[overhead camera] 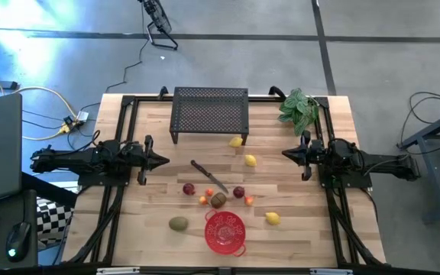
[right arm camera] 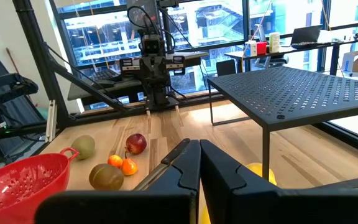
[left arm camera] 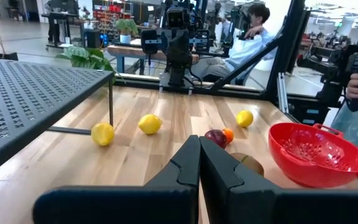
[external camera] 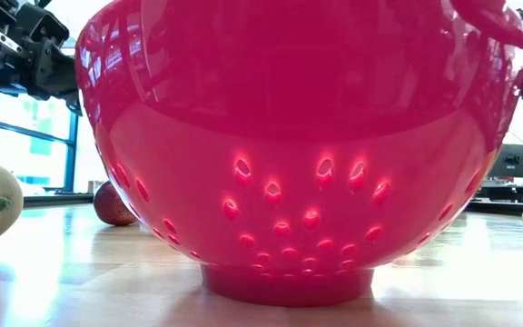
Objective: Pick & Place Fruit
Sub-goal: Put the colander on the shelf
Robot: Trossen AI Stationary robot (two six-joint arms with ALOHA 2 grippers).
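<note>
Both arms wait at the counter's point(overhead camera: 151, 229) side edges, left fingers point(overhead camera: 163, 160) and right fingers point(overhead camera: 286, 154) closed empty (nothing grasped yet), small scattered fruit point(overhead camera: 218, 200) awaiting the red perforated plastic colander point(overhead camera: 224, 232).

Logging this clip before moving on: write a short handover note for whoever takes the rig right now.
Left tool: shut, empty, parked at the table's left.
Right tool: shut, empty, parked at the right.
Fruit: three lemons, two dark red pieces, small orange ones, one kiwi and a greenish piece all loose on the table, around the knife.
Red colander: near the front edge, looks empty.
Done: nothing placed.
Left: every piece.
</note>
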